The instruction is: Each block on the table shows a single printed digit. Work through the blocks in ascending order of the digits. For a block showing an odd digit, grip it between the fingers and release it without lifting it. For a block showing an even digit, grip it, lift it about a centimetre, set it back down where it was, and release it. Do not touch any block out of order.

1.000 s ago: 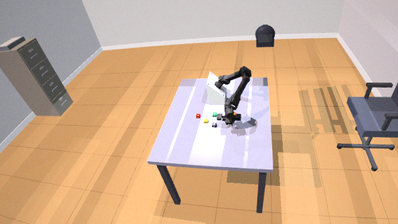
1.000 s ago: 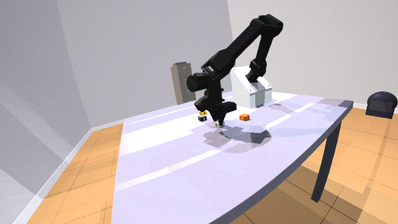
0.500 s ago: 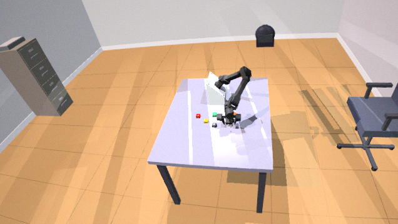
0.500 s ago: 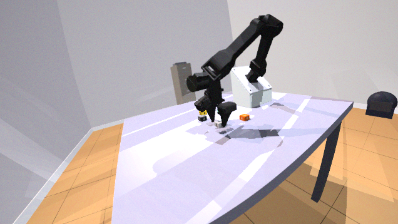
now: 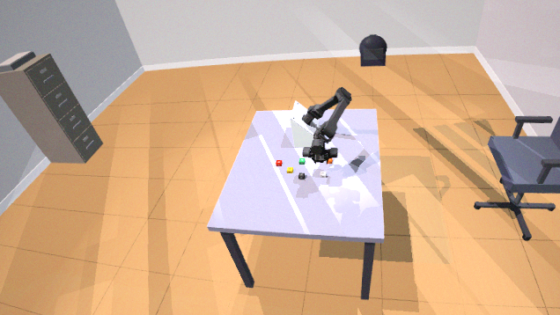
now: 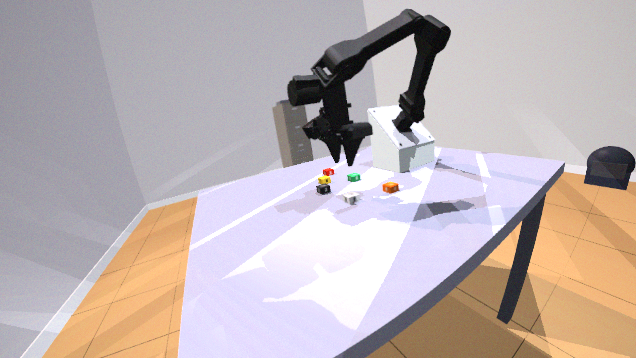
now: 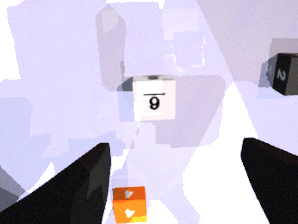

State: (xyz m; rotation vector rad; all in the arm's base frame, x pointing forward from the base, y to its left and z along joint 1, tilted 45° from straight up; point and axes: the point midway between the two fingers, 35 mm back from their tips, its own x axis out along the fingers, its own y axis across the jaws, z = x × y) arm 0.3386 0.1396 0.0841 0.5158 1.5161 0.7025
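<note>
My gripper [image 5: 319, 161] [image 6: 343, 163] [image 7: 177, 149] is open and empty, raised above the blocks. The white block [image 5: 323, 174] [image 6: 351, 198] [image 7: 166, 107] stands on the table; its digit looks like a 9 with a bar above it, which reads as an underlined 6 upside down. The black block [image 5: 301, 176] [image 6: 323, 189] [image 7: 288, 75] shows a 2. The orange block [image 5: 329, 161] [image 6: 390, 187] [image 7: 130, 206] shows what looks like a 4. The green block [image 5: 301, 161] [image 6: 354, 177], yellow block [image 5: 290, 170] [image 6: 324, 180] and red block [image 5: 278, 163] [image 6: 328, 171] have digits too small to read.
The arm's white base box [image 5: 300, 134] [image 6: 387, 150] stands behind the blocks on the table [image 5: 255, 211] [image 6: 225, 310]. Shadows and bright light patches cross the table top. An office chair [image 5: 517, 160] stands on the floor at the right.
</note>
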